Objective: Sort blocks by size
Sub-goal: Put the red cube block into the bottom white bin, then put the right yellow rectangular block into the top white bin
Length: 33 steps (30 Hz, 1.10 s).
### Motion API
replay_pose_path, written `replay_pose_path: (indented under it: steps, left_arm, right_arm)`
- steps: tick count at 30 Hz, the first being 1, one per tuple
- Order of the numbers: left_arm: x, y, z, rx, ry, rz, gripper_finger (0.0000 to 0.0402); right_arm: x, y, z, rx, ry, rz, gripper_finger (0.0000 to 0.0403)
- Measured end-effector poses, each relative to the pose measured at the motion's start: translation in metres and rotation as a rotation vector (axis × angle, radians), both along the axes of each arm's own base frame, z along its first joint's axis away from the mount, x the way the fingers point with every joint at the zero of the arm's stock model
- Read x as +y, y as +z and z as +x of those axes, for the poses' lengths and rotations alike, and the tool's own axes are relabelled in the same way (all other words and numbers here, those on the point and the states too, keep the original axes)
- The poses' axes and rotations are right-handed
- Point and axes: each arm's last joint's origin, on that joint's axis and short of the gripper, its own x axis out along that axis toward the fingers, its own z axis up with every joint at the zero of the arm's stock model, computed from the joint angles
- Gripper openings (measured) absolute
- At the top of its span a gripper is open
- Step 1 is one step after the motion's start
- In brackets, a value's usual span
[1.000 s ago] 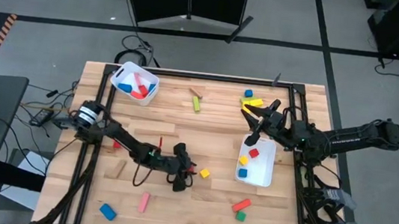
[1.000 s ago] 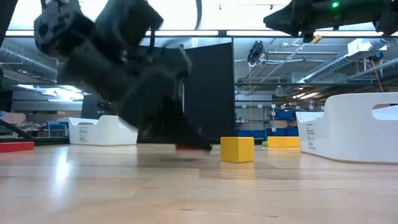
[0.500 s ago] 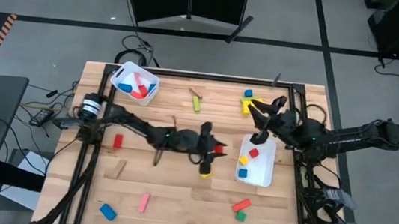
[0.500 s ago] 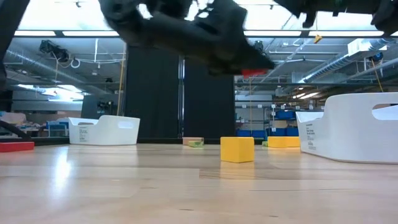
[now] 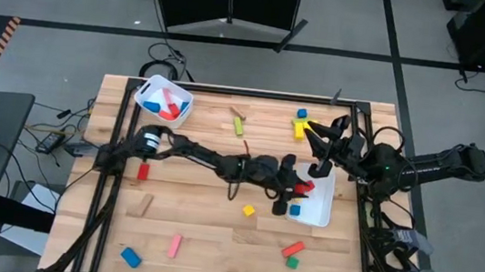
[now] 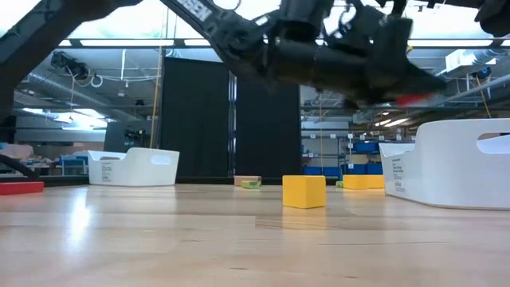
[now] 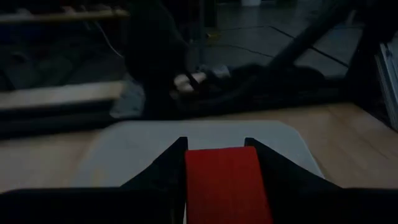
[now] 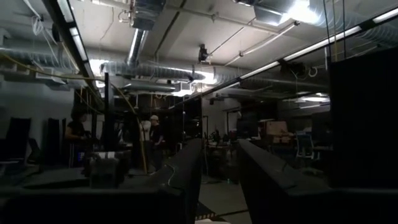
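My left gripper (image 5: 294,189) reaches across the table and is shut on a red block (image 7: 227,183), above the left side of the white bin (image 5: 318,216) on the right. The block also shows in the low view (image 6: 414,100), well above the table. That bin holds a blue cube (image 5: 294,211). My right gripper (image 5: 322,145) is open and empty near the bin's far end, and its wrist view (image 8: 219,149) looks up at the room's ceiling. Loose blocks lie on the table, among them a yellow cube (image 5: 250,210). My left gripper pinches the red block between its two fingers, on two opposite sides (image 7: 189,180). The fingers come from the table's left, slanting a little down. The block is lifted clear, with the white bin (image 7: 130,155) under it.
A second white bin (image 5: 164,100) at the far left holds red and blue blocks. Loose blocks: a green bar (image 5: 239,126), yellow and blue ones (image 5: 304,120) at the far side, a red bar (image 5: 294,249), a green cube (image 5: 292,263), a pink bar (image 5: 175,245), a blue block (image 5: 130,256).
My left gripper has risen from the table's middle with the red block and swung toward the table's right edge, until it is over the right bin. The block has gone from the table top to well clear of it. The gripper stays shut on it.
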Motion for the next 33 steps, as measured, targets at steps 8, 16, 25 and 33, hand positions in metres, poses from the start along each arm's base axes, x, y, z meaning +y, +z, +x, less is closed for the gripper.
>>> replay_pose_path:
  steps: [8,16,25,33]
  left_arm:
    - [-0.001,-0.008,0.011,0.016,0.005,-0.069,0.0242]
    - [-0.001,0.016,0.002,0.079,0.115,-0.074,0.0344]
    - [-0.004,0.049,-0.065,-0.060,0.168,-0.053,0.0252]
    - [0.006,0.068,-0.157,-0.170,0.333,-0.068,0.0200]
  right_arm:
    - [0.003,0.000,0.000,0.005,0.004,-0.011,0.0113]
    - [0.001,-0.001,-0.001,0.023,-0.068,0.029,0.0113]
    - [-0.019,0.000,0.013,0.338,-0.368,0.211,0.0113]
    - [-0.082,0.006,0.019,0.714,-0.505,0.493,0.0113]
